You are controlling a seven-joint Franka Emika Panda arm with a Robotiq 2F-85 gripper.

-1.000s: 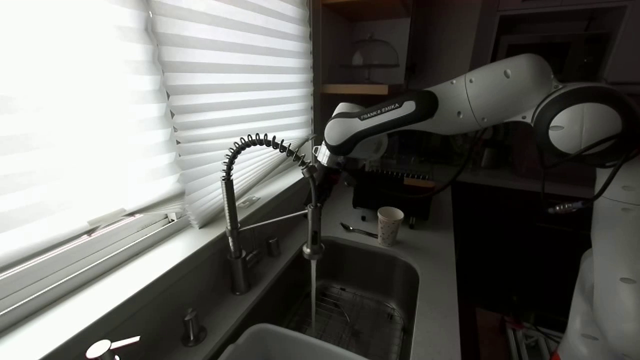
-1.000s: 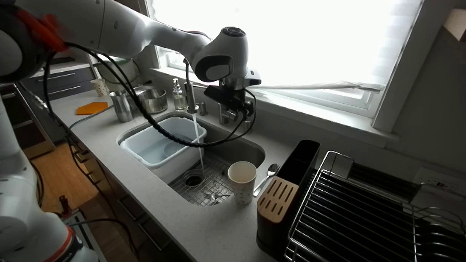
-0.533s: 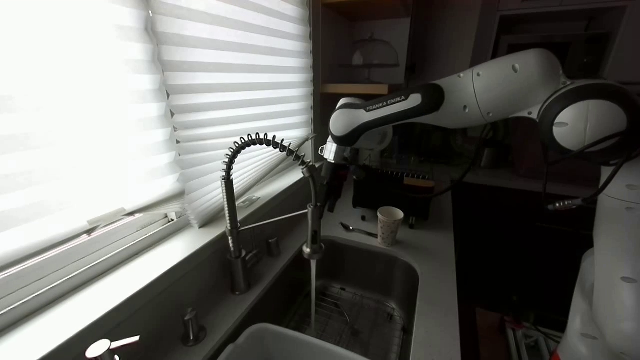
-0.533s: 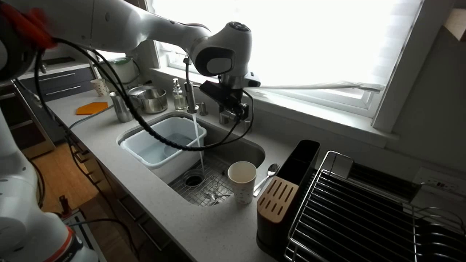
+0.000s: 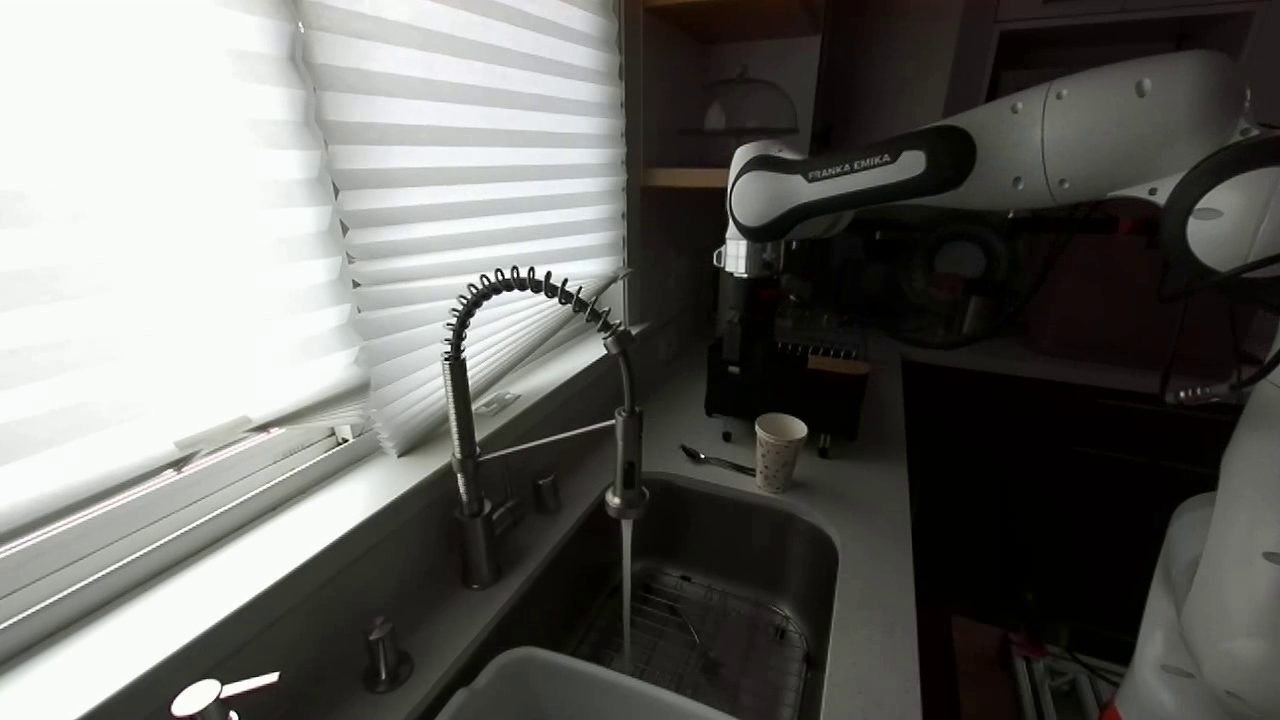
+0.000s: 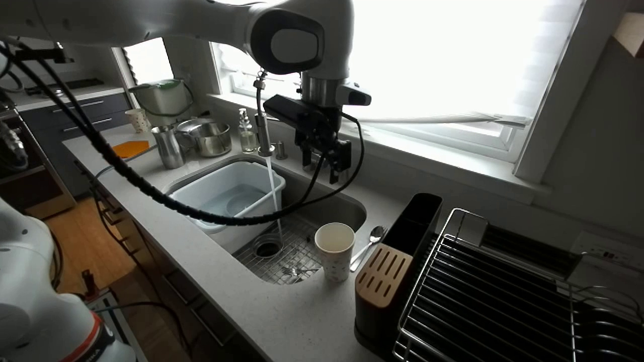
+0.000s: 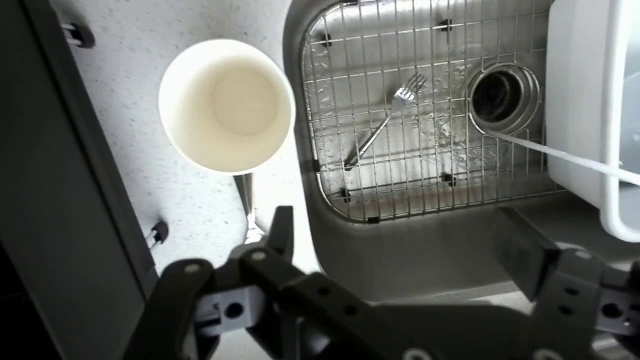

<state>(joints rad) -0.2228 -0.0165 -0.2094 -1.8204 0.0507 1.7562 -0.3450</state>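
Observation:
My gripper (image 7: 400, 232) is open and empty, its fingers wide apart above the sink's end. It also shows dark in both exterior views (image 5: 737, 345) (image 6: 326, 168), hanging down beyond the faucet. A speckled paper cup (image 7: 227, 107) stands upright on the counter beside the sink; it appears empty and also shows in both exterior views (image 5: 779, 455) (image 6: 335, 254). A spoon (image 6: 370, 244) lies behind the cup, partly hidden by it in the wrist view. A fork (image 7: 380, 127) lies in the sink on a wire grid (image 7: 350, 132). Water runs from the faucet head (image 5: 627, 460).
A pale plastic tub (image 6: 239, 229) with water sits in the sink. A black utensil caddy (image 6: 385, 274) and wire drying rack (image 6: 495, 291) stand past the cup. A pot (image 6: 211, 138), metal pitcher (image 6: 168, 147) and soap bottle (image 6: 247, 134) stand beyond. The arm's cable (image 6: 216, 217) hangs over the sink.
The arm has moved up and away from the faucet, toward the caddy end of the counter. My gripper has come out from behind the faucet head and points more straight down. The objects have not moved.

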